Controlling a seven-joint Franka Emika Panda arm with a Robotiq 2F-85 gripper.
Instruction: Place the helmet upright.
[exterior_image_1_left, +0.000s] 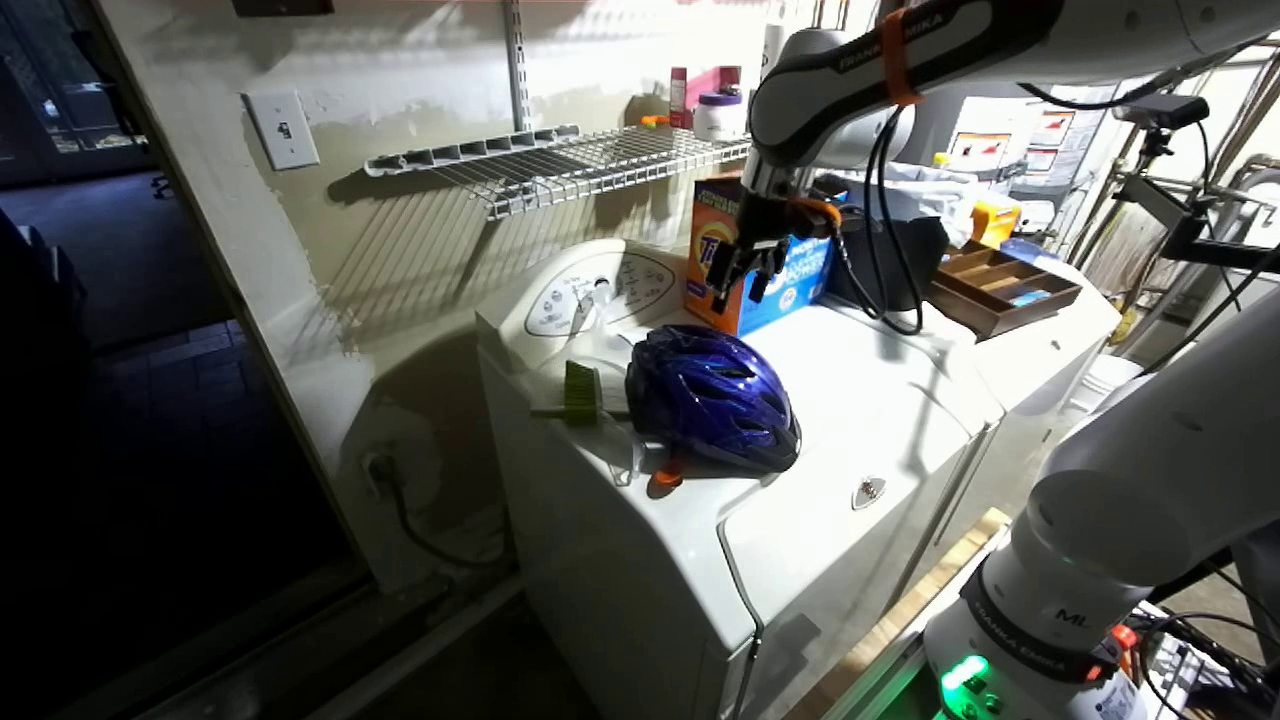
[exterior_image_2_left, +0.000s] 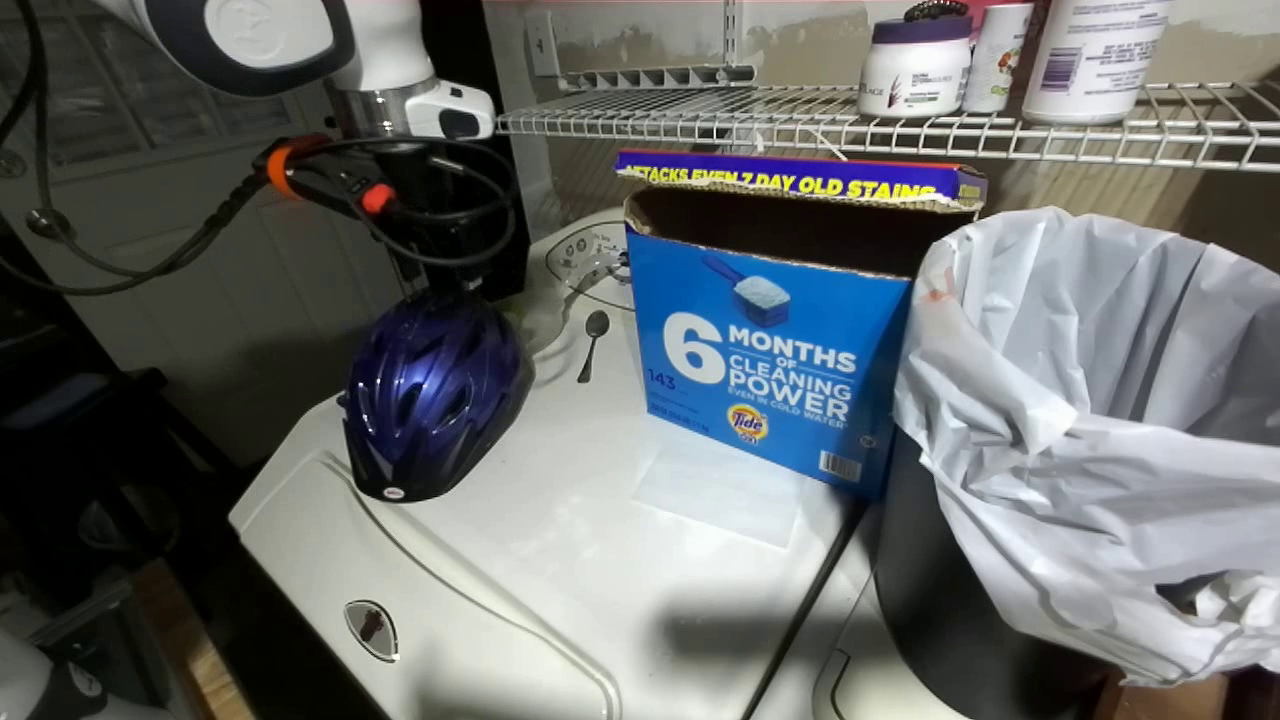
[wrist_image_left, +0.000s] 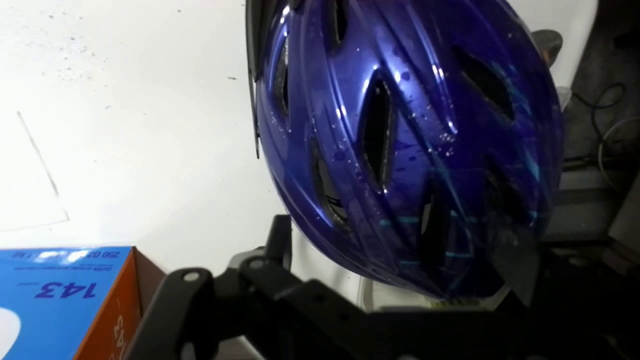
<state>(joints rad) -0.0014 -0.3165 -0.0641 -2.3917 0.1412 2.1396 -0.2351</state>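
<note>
Bicycle helmet (wrist_image_left: 410, 135), metallic blue-violet, with teal streaks and dark vent slots.
Tide box (exterior_image_2_left: 770, 345): blue face lettered in white, orange side, purple flap (exterior_image_2_left: 800, 182) lettered in yellow; gripper (exterior_image_1_left: 740, 293): black; robot arm (exterior_image_1_left: 1120, 50): white with black panels and an orange band (exterior_image_1_left: 898, 55); bin liner (exterior_image_2_left: 1110, 300): white; bin (exterior_image_2_left: 950, 560): dark grey; jar (exterior_image_2_left: 910, 85): white, purple lid (exterior_image_2_left: 920, 30); compartment tray (exterior_image_1_left: 955, 308): brown; appliance top (exterior_image_1_left: 860, 400): white.

An orange-and-blue Tide box (exterior_image_2_left: 760, 350) stands open-topped on the white counter (exterior_image_2_left: 560, 560), with a spoon (exterior_image_2_left: 595, 335) lying near it and, in an exterior view, a green brush (exterior_image_1_left: 582, 393) near the counter's edge. Just beside the box stands a dark bin (exterior_image_2_left: 950, 590) draped with a white liner (exterior_image_2_left: 1060, 510); next to that sits a brown compartmented tray (exterior_image_1_left: 980, 296). Higher up, a white wire shelf (exterior_image_2_left: 700, 128) carries a purple-lidded jar (exterior_image_2_left: 915, 75) among other containers (exterior_image_2_left: 1095, 60).
</note>
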